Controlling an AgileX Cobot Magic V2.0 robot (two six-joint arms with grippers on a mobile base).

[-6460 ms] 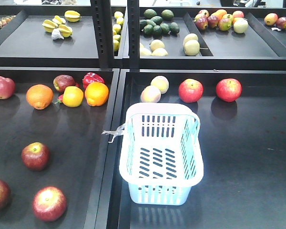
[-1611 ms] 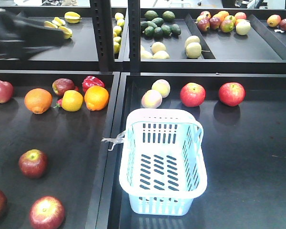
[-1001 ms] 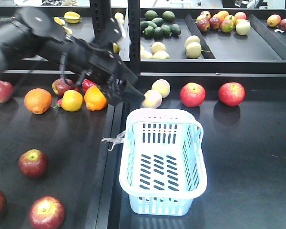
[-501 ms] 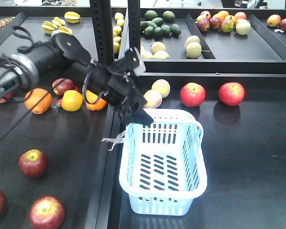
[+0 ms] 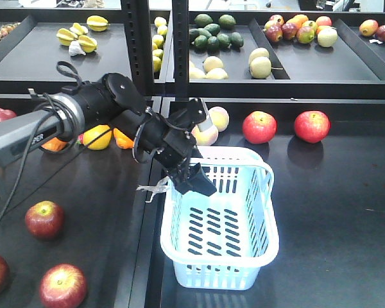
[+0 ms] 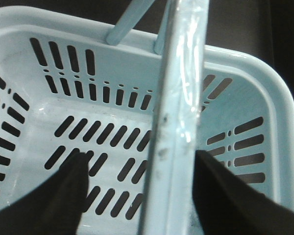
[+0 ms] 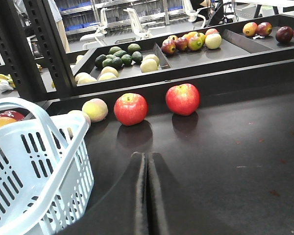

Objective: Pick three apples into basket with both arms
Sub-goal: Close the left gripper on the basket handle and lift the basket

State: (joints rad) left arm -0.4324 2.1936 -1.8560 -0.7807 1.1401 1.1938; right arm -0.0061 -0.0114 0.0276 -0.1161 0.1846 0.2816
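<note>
Where the left shelf (image 5: 90, 186) comes nearest, we record the three apples (image 5: 45, 219) lying apart from one another on its dark surface, well left of the basket (image 5: 264, 237). Moving right, we note the left arm (image 5: 96, 109) reaching across the shelf divider, its wrist tilted down over the basket's far left corner. We find the left gripper (image 5: 196, 181) spread, one finger (image 6: 63, 196) on each side of the hoop handle (image 6: 161, 147), which carries a clear plastic strip (image 6: 193, 73); we cannot tell whether either finger touches it. The basket stands on the right shelf (image 5: 333, 212), toward its near left. Further right, we observe the right gripper (image 7: 147, 156) pressed together, gripping nothing, low over the shelf just beside the basket, with two bright red apples (image 7: 131, 108) far beyond it.
</note>
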